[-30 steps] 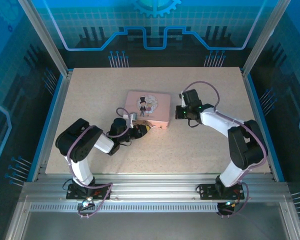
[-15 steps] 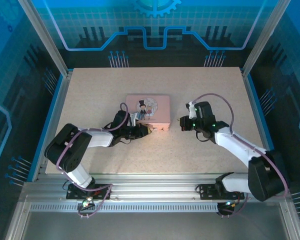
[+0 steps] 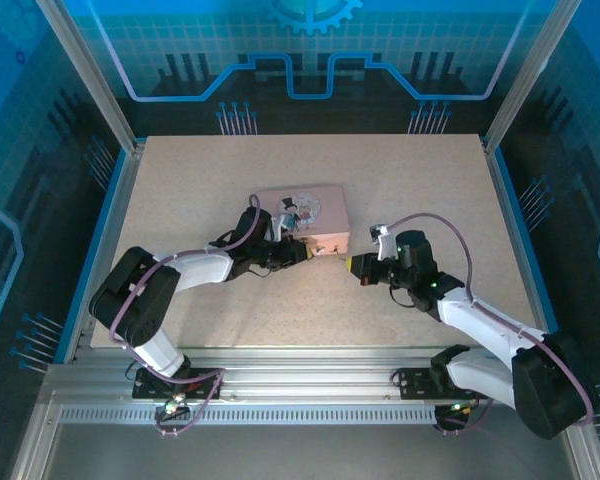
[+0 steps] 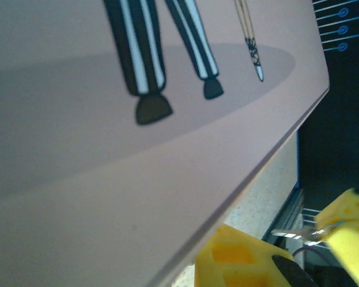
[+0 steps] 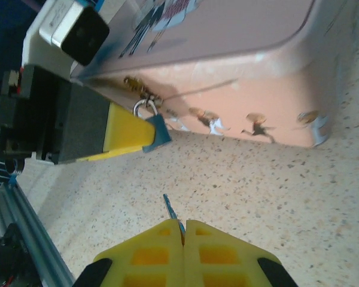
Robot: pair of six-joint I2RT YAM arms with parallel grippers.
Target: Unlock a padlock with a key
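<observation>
The right wrist view is giving us what the overhead one blurs: one small blue padlock (image 5: 157,133) with a silver shackle, hanging from the clasp of the one pink rectangular box (image 5: 239,36), mid-tabletop (image 3: 180,180). A yellow finger (image 5: 124,134) of the left gripper (image 3: 292,252) is touching it, and we cannot tell whether that claw is clamping. The right gripper (image 5: 182,224) is pinching one thin silvery key (image 5: 170,208) between closed fingers.

Count on the table (image 3: 180,180): three single items, two arms.
One pink box (image 3: 302,215), one padlock (image 5: 155,130), one key (image 5: 170,208); two grippers, the left gripper (image 3: 301,251) and the right gripper (image 3: 353,266).
</observation>
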